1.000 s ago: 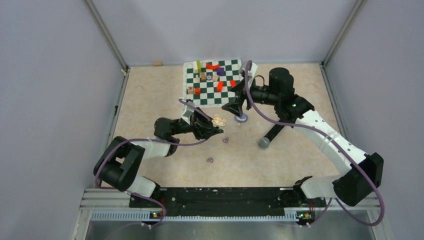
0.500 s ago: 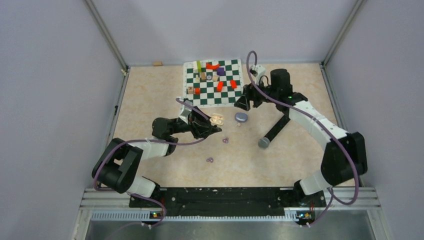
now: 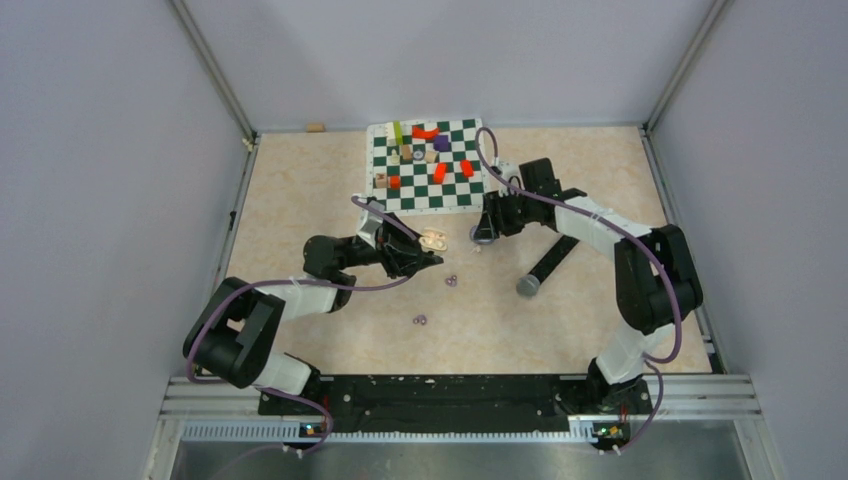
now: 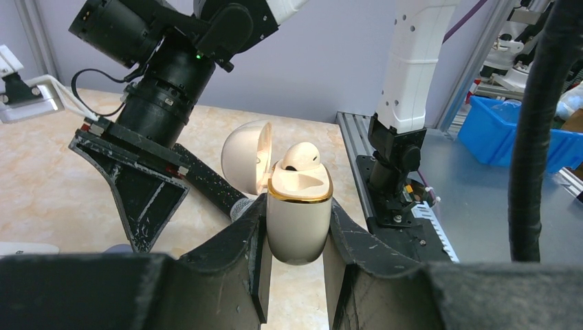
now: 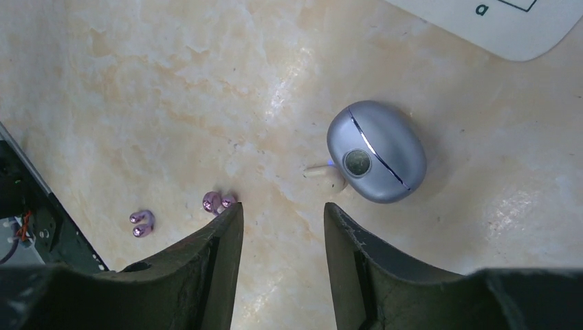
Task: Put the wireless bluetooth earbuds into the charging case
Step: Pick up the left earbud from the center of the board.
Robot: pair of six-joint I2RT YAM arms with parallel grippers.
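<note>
Swinging back from the chessboard [image 3: 455,190], the right gripper [image 5: 282,213] now hovers with jaws apart and empty, just short of a loose cream earbud [image 5: 324,177] touching the closed grey case [image 5: 377,161]. The purple earbuds [image 5: 218,201] lie uninserted nearby. The left gripper [image 4: 295,234] stays clamped on the open cream charging case [image 4: 299,206], so a pickup looks imminent.

Two purple earbuds [image 5: 218,202] [image 5: 141,221], two cases [image 4: 298,213] [image 5: 376,152]

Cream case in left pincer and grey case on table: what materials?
Cream case: likely glossy moulded plastic, smooth with soft highlights; gold rim looks metallic, plating or paint unclear. Grey case: probably satin metallic-painted plastic, even sheen, bright seam line.
</note>
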